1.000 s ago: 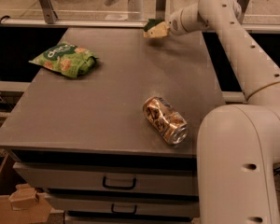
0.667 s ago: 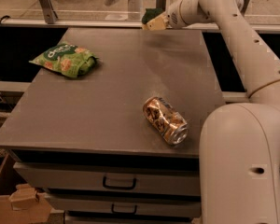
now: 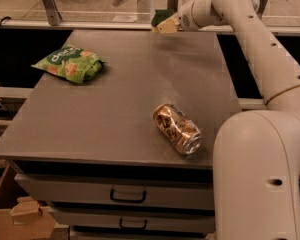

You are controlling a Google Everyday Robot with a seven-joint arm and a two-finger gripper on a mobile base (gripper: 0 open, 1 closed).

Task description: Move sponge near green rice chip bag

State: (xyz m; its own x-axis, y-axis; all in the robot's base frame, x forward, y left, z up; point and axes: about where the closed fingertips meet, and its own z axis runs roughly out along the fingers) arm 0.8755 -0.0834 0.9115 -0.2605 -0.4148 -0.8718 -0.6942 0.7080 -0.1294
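The green rice chip bag [image 3: 69, 62] lies flat on the left part of the grey table top [image 3: 115, 114]. My gripper [image 3: 166, 22] is raised above the table's far edge, at the end of the white arm reaching in from the right. It is shut on the sponge [image 3: 163, 19], whose dark green top and pale yellow foam show at the gripper's tip. The sponge is held in the air, well to the right of the bag and farther back.
A gold-brown drink can [image 3: 178, 129] lies on its side near the table's front right. My white arm and base [image 3: 260, 159] fill the right side. Drawers [image 3: 127, 196] sit under the table front. A cardboard box [image 3: 20, 216] stands at the lower left.
My gripper has moved left and slightly up with the sponge in it, along the table's far edge. The bag and can have not moved.
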